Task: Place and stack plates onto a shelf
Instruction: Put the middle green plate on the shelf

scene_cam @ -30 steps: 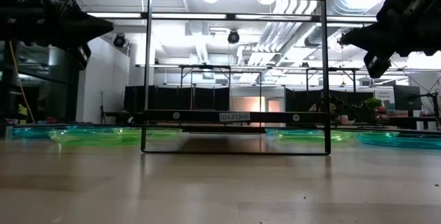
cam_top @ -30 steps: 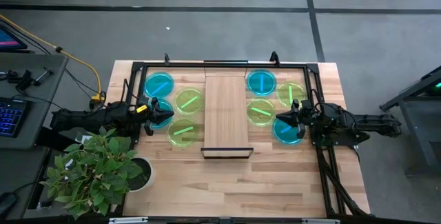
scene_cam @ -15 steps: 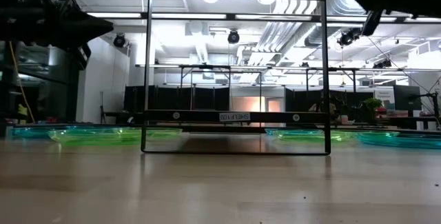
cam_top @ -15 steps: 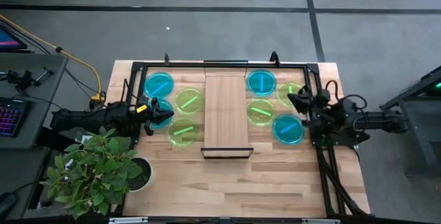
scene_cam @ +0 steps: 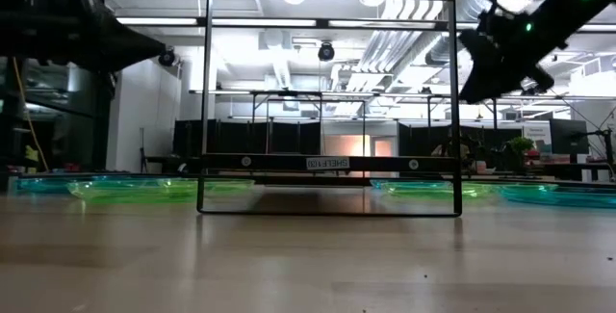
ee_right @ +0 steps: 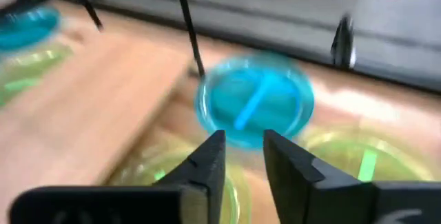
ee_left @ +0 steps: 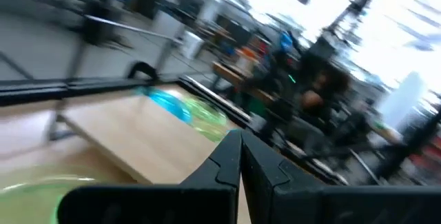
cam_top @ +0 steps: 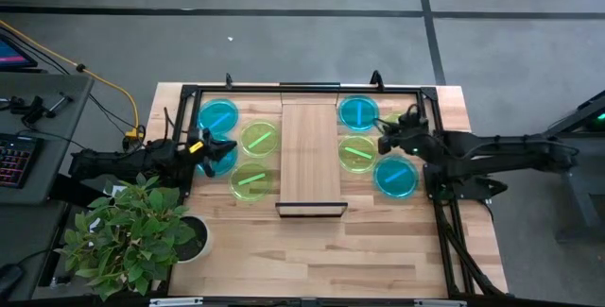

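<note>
The shelf (cam_top: 312, 161) is a light-wood board at the table's middle, with a dark bar at each short end. To its left lie two cyan plates (cam_top: 218, 115) and two yellow-green plates (cam_top: 259, 138). To its right lie two more cyan plates (cam_top: 395, 177) and two more yellow-green ones (cam_top: 357, 153). All of them rest flat on the table. My left gripper (cam_top: 225, 145) is shut and raised above the near-left cyan plate. My right gripper (cam_top: 383, 135) is open by a narrow gap and empty. It hovers between the two right yellow-green plates, pointing at the far-right cyan plate (ee_right: 255, 103).
A dark metal frame (cam_top: 189, 92) rims the work area and the shelf's end frame stands as a tall rectangle (scene_cam: 206, 101) in the low view. A potted plant (cam_top: 137, 231) sits at the table's near-left corner. Bare wood (cam_top: 378, 241) lies near the front edge.
My right gripper has left its place over the near-right cyan plate, moved toward the far edge, then swung left toward the shelf. It carries nothing. No plate has moved.
</note>
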